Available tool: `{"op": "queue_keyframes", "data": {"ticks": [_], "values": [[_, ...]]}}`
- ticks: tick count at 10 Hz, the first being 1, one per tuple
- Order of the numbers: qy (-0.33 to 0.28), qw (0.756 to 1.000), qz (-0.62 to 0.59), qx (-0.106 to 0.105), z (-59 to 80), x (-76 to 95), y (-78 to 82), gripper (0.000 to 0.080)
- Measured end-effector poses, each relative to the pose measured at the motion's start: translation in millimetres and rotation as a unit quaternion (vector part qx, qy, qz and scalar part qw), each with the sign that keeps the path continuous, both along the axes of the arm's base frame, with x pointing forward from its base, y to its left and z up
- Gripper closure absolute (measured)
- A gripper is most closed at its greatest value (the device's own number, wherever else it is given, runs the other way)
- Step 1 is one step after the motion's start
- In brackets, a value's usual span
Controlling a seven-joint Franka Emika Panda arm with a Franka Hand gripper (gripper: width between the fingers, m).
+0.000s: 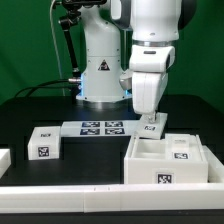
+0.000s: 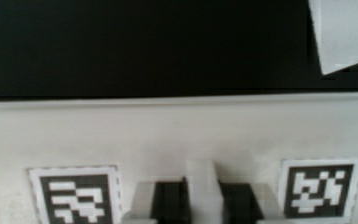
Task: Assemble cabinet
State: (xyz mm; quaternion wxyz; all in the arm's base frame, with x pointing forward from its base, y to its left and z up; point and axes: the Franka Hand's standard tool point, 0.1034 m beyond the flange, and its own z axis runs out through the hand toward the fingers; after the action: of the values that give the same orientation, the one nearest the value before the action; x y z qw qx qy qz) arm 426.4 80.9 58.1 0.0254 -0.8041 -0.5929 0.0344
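The cabinet's large white box (image 1: 165, 162) stands at the exterior view's right, with tags on its top and front. My gripper (image 1: 151, 121) hangs behind the box, shut on a small white tagged piece (image 1: 153, 127). In the wrist view the gripper (image 2: 202, 198) has its dark fingers (image 2: 167, 202) closed on a thin white wall. A broad white tagged surface (image 2: 176, 135) spreads around them, and I cannot tell whether it is the piece or the box. A smaller white tagged piece (image 1: 45, 143) lies apart at the exterior view's left.
The marker board (image 1: 100, 128) lies at the back middle, in front of the arm's base. A long white rail (image 1: 100, 196) runs along the front edge. Another white part (image 1: 3, 158) shows at the far left edge. A white corner (image 2: 346, 35) shows in the wrist view.
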Motion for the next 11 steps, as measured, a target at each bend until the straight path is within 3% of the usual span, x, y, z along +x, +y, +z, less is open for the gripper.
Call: {"op": "queue_keyframes", "data": {"ticks": [2, 11], "values": [[0.003, 0.999, 0.033, 0.001, 3.6, 6.5, -2.7, 0.0731], [-0.019, 1.0, 0.023, 0.007, 0.5, 5.8, 1.5, 0.0731]]}}
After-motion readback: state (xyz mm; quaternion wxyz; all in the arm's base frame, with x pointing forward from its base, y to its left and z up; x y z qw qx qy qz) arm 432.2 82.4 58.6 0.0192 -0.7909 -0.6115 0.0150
